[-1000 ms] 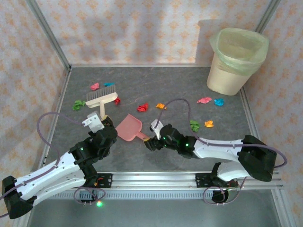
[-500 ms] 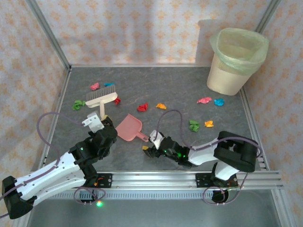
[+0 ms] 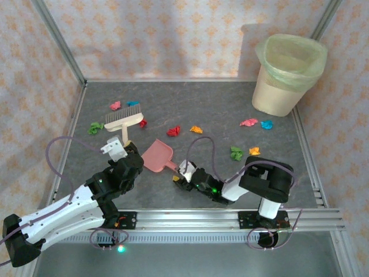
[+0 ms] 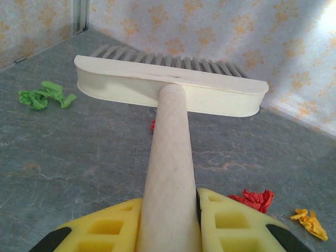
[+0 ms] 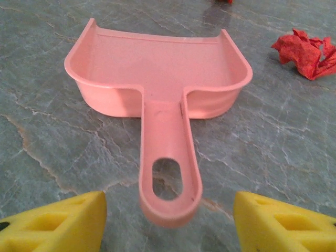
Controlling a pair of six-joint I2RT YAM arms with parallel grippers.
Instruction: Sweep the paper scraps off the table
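Yellow-padded left tool [image 4: 169, 227] clamped on brush handle [image 4: 169, 152], right tool [image 5: 170, 216] low, jaws apart, facing dustpan handle [image 5: 167, 142]

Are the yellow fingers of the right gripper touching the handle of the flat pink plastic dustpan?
Apart. In the right wrist view, bare grey table shows between the pink dustpan handle and each yellow finger of the right gripper.

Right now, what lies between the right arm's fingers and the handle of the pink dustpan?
Nothing but bare table: in the right wrist view, the fingers stand open on either side of the dustpan handle, near its end, without touching it.
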